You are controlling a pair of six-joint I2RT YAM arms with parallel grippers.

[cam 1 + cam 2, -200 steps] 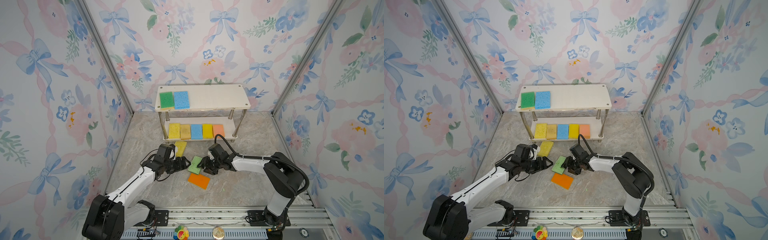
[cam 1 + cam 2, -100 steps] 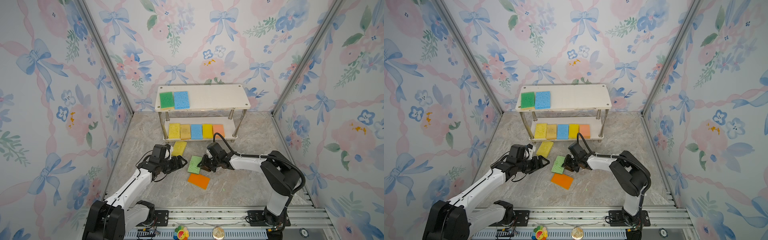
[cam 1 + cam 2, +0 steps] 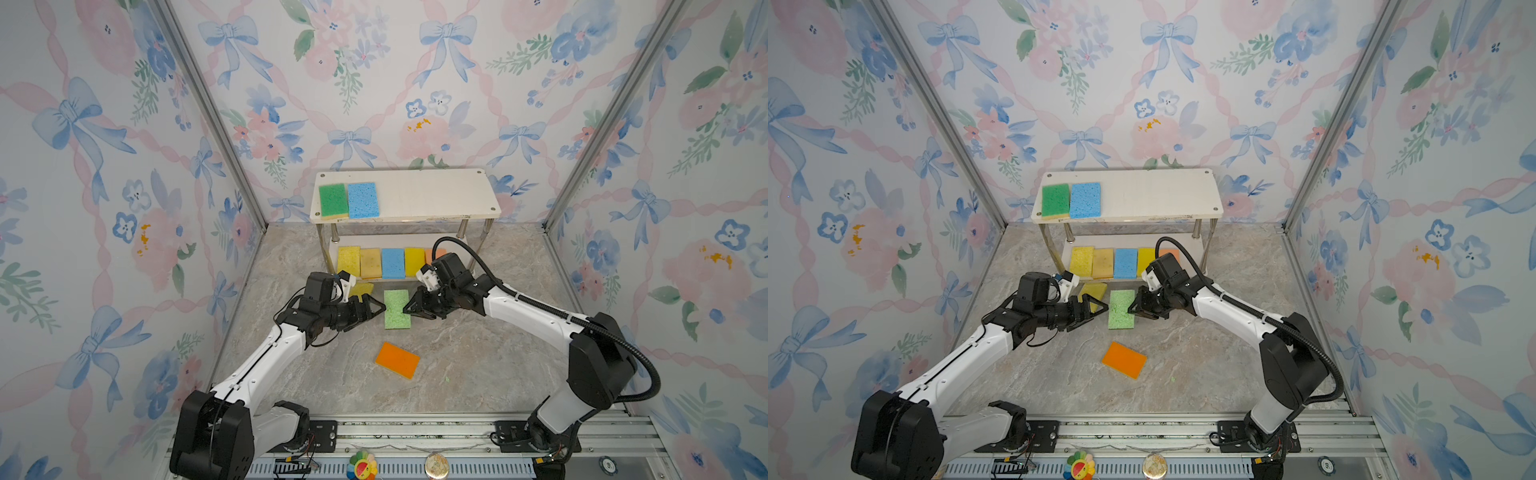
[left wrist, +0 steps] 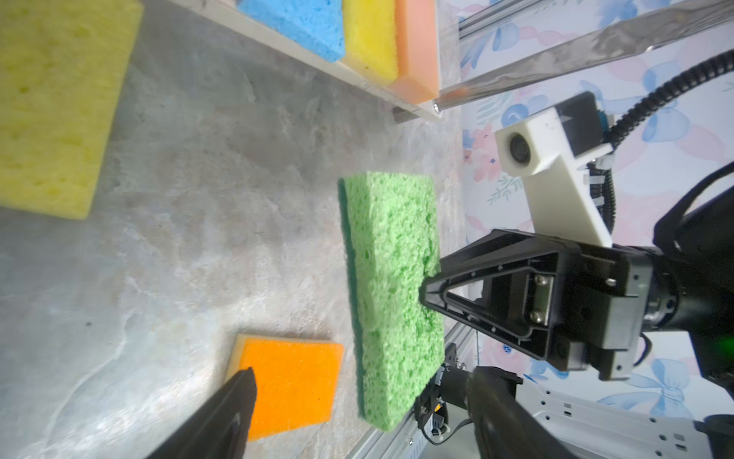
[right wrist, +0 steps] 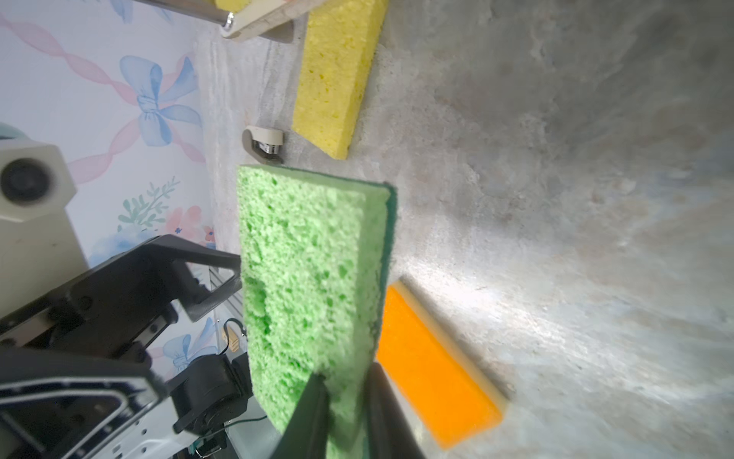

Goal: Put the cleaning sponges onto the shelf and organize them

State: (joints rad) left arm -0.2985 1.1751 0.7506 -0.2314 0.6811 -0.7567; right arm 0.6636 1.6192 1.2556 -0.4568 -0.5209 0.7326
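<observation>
My right gripper (image 3: 409, 309) (image 5: 345, 385) is shut on the right edge of the light green sponge (image 3: 397, 309) (image 3: 1121, 309) (image 5: 310, 270), holding it well above the floor. My left gripper (image 3: 374, 311) (image 4: 363, 373) stands open at the sponge's left edge, with its end between the fingers in the left wrist view. An orange sponge (image 3: 397, 360) (image 4: 290, 381) and a yellow sponge (image 3: 361, 289) (image 4: 55, 99) lie on the floor. The shelf (image 3: 432, 195) holds a dark green sponge (image 3: 333, 200) and a blue sponge (image 3: 363, 200) on top, with several more sponges on its lower board.
The lower board is filled side by side: yellow (image 3: 348, 261), tan (image 3: 370, 263), blue (image 3: 392, 263), yellow (image 3: 414, 261), peach (image 3: 436, 253). Floral walls close in both sides and the back. A metal rail (image 3: 415, 432) runs along the front.
My right gripper has shut on the light green sponge and raised it, turning it straight. My left gripper has risen, staying beside the green sponge.
</observation>
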